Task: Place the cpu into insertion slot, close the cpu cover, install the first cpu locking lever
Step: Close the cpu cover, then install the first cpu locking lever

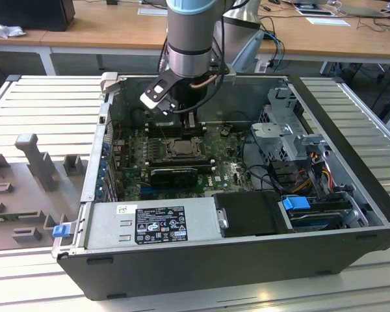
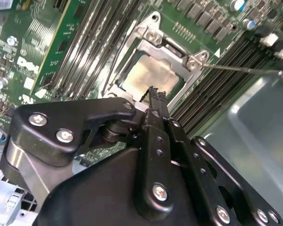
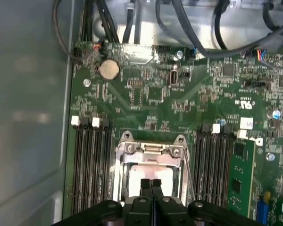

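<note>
The gripper [image 3: 151, 184] had its two black fingers [image 2: 156, 106] pressed flat together with nothing between them. Its tips hung just above the cpu [image 3: 148, 173], over the edge of the chip's pale face; whether they touched it could not be told. In the exterior view the gripper [image 1: 168, 106] hung from the arm inside the open computer case [image 1: 247, 260], close over the insertion slot [image 1: 181, 147].

The cpu [image 2: 148, 75] lay flat in the slot. The cpu cover [image 3: 148, 149] was down over it, its silver frame surrounding the chip so that the pale face showed through the square window. In the second wrist view the cpu cover [image 2: 153, 36] showed screw heads at its corners. A thin metal locking lever [image 2: 240, 69] ran out from one corner across the memory slots [image 2: 212, 89].

Rows of black memory slots [image 3: 87, 165] flanked the socket on both sides of the green motherboard [image 3: 146, 99]. A round coin battery [image 3: 108, 69] sat near the board's edge by the case wall, under black cables [image 3: 203, 42]. A grey power supply [image 1: 153, 222] lay along the case's near edge. The case rested on a slatted metal bench [image 1: 45, 104].
</note>
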`<state>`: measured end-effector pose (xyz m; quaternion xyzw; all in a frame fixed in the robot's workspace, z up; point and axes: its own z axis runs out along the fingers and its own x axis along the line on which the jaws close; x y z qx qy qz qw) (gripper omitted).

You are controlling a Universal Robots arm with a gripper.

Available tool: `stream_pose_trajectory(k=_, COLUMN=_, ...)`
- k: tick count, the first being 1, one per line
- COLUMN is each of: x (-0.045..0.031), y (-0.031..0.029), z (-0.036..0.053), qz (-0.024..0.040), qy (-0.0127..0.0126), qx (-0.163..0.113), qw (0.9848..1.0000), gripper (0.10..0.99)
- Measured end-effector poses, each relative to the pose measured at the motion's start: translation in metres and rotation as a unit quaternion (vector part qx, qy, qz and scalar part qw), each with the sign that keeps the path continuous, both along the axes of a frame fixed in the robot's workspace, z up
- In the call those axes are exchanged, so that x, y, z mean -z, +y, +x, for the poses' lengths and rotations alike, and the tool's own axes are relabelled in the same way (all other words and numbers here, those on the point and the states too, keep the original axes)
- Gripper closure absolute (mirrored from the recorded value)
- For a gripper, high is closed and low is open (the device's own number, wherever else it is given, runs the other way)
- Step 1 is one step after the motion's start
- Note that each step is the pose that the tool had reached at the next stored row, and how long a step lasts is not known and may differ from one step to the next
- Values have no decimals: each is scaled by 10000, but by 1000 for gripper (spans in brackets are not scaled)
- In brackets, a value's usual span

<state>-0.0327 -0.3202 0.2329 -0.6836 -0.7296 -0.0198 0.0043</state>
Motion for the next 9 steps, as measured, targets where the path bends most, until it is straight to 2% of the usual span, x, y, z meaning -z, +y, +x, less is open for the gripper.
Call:
stream_pose_trajectory(k=6, x=-2, y=0, z=-61, qz=0, qy=0, qx=0, qw=10000, gripper=980)
stream_pose_trajectory(k=9, x=-44, y=0, z=-63, qz=0, qy=0, qx=0, qw=10000, gripper=980)
